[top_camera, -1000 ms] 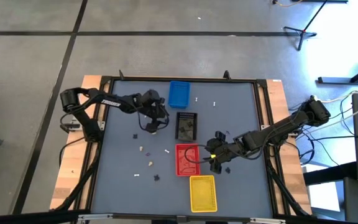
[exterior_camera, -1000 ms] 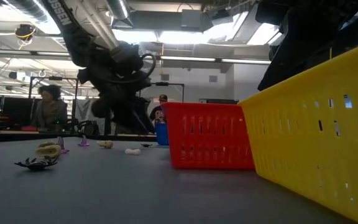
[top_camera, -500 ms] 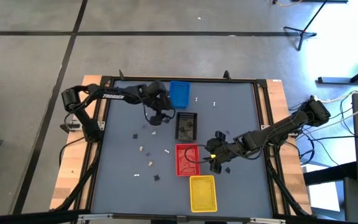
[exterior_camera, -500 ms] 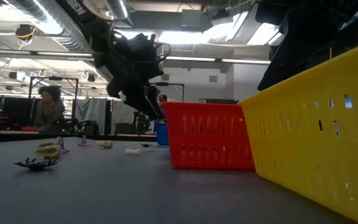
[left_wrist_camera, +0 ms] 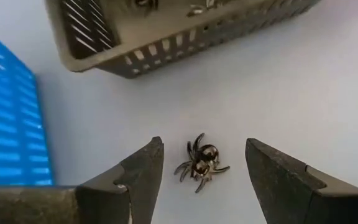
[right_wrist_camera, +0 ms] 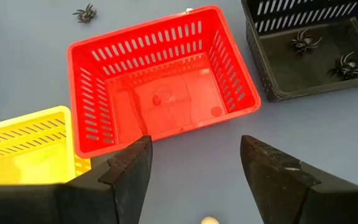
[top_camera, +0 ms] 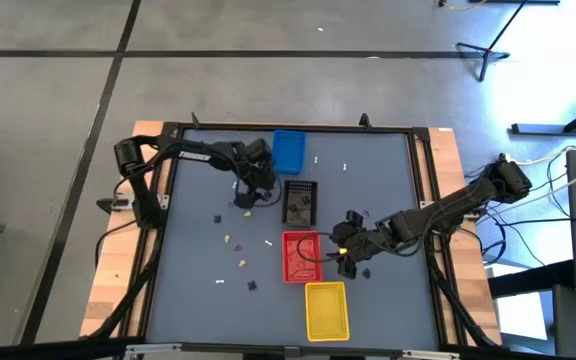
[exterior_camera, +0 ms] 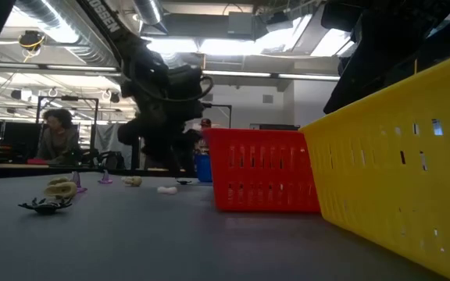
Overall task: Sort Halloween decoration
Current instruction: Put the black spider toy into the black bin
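Since a second ago, our left gripper [left_wrist_camera: 202, 171] has swung beside the black tray [left_wrist_camera: 166, 37], jaws spread. Only its wrist view shows a spider [left_wrist_camera: 201, 163] between them. Our right gripper [right_wrist_camera: 194, 171] waits, jaws released.

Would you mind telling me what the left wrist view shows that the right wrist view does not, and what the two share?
Only the left wrist view shows the blue tray and a dark spider lying on the table between the open left gripper's fingers. Only the right wrist view shows the red tray, the yellow tray, a loose spider beyond the red tray, and the open right gripper. Both show the black tray with spiders inside.
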